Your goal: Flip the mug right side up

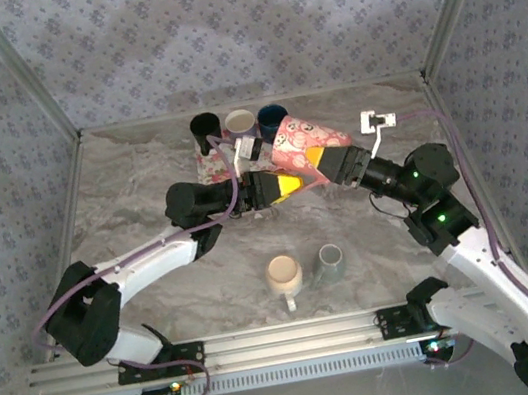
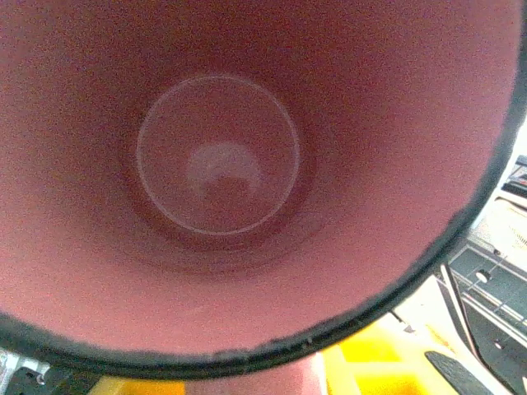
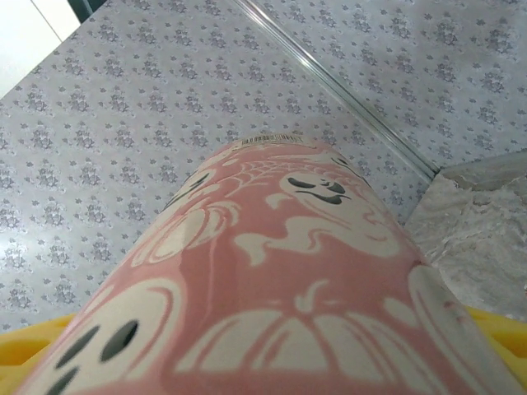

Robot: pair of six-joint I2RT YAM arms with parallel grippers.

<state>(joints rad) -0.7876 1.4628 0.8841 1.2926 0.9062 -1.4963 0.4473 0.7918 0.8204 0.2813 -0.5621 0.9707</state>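
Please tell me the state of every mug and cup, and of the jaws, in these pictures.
Pink mug: lifted, tilted, gripped by the right jaws.
Left jaws: at the pink mug's handle, grip unclear.
Black cup: upright.
White cup: upright.
Blue cup: upright.
Cream mug: upright.
Grey cup: unclear which way up.

Nothing can be read: no word, brand, number or sign. In the right wrist view the mug (image 3: 280,271) has a thin strip (image 3: 272,140) of fine dark marks at its far edge. It looks like a printed code, but it is too small to make out.
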